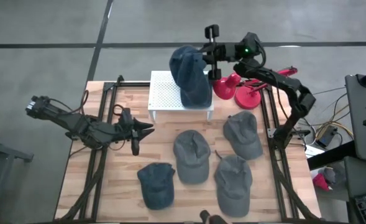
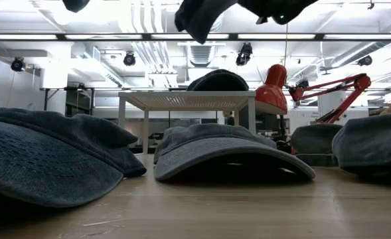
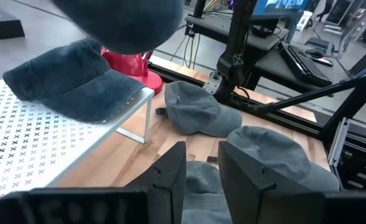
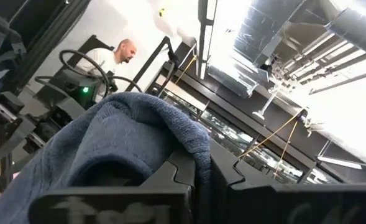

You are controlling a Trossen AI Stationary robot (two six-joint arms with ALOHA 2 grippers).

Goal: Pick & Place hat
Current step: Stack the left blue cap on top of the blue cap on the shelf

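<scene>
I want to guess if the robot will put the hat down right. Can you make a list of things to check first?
1. Right gripper shut on the blue hat: ok.
2. Hat lifted clear of the white rack: ok, it hangs above it in the low view.
3. Bare room on the rack: cannot tell; another hat already sits there.
4. Left gripper out of the way, holding nothing: ok.
5. Hats on the table away from the rack: ok.
</scene>
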